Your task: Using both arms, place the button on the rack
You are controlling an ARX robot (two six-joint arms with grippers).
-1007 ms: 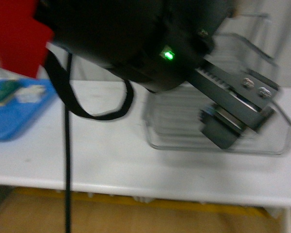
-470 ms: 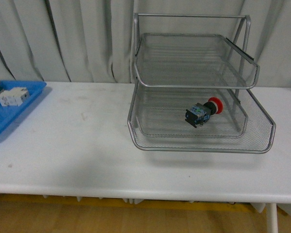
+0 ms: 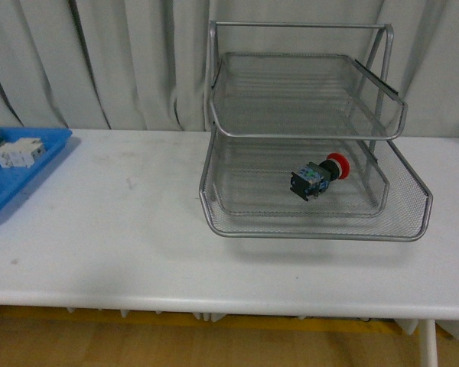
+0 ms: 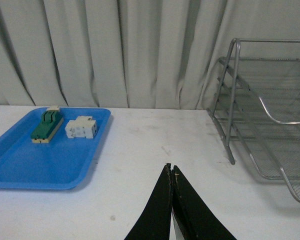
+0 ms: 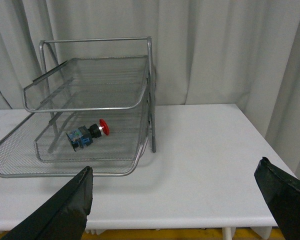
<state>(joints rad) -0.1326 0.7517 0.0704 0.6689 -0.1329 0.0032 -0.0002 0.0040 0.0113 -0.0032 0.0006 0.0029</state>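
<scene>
The button point(image 3: 319, 176) lies on its side on a lower tier of the rack point(image 3: 314, 232), near its middle, with the left gripper point(image 4: 171, 172) pressed together and the right gripper point(image 5: 175, 166) spread wide, both well apart from it, so an arm knocking the frame could roll it on its round cap.

Red-capped button point(image 3: 319, 177), silver mesh rack point(image 3: 314, 227), blue tray point(image 3: 19, 183).

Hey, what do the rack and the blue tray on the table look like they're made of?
The rack looks like metal: fine silver wire mesh on a shiny tubular frame. The blue tray is probably plastic, judging by its smooth, even colour and rounded moulded rim, though the look alone leaves that open.
</scene>
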